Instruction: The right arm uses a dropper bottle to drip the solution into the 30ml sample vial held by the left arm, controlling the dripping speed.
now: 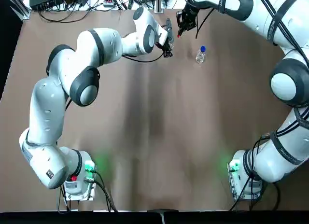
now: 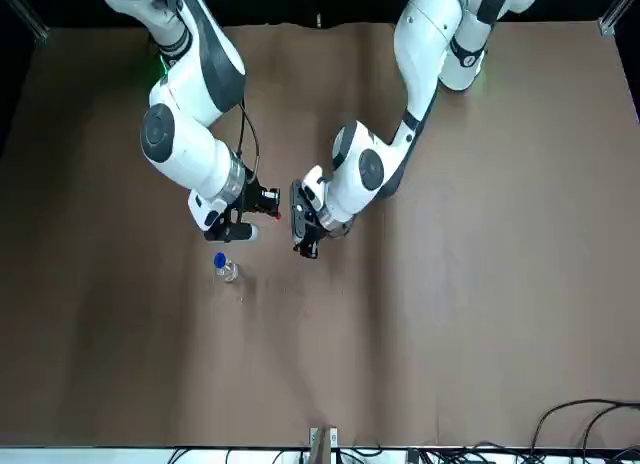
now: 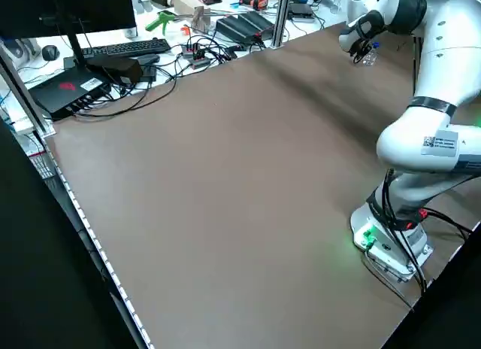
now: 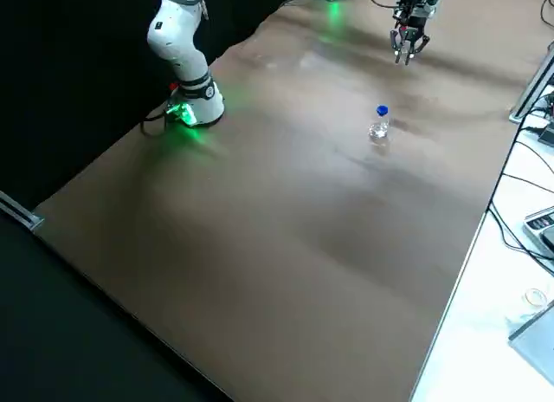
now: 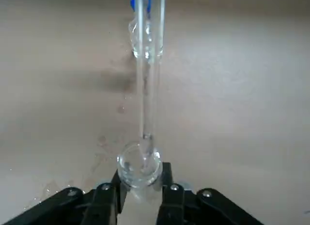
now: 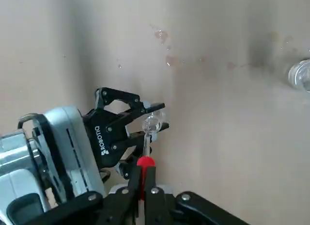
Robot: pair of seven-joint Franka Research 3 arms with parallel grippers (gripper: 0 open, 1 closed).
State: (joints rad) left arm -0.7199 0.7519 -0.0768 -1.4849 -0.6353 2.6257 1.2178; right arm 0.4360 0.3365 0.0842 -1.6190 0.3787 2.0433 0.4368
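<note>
the right gripper [image 6: 143, 176] is clenched on the red-topped dropper [image 6: 146, 162], whose long axis runs away from its fingertips, glass tip toward the sample vial's mouth. the left gripper [image 5: 142, 179] grasps the sample vial [image 5: 135, 175]. the dropper bottle [image 4: 379, 131] stands upright nearby.

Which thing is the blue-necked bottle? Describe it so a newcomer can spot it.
On the brown table, look to the far side, near the right arm's hand. The small clear bottle stands there by itself, unheld. Its blue neck sets it apart from the colourless sample vial gripped in the left arm's hand.
</note>
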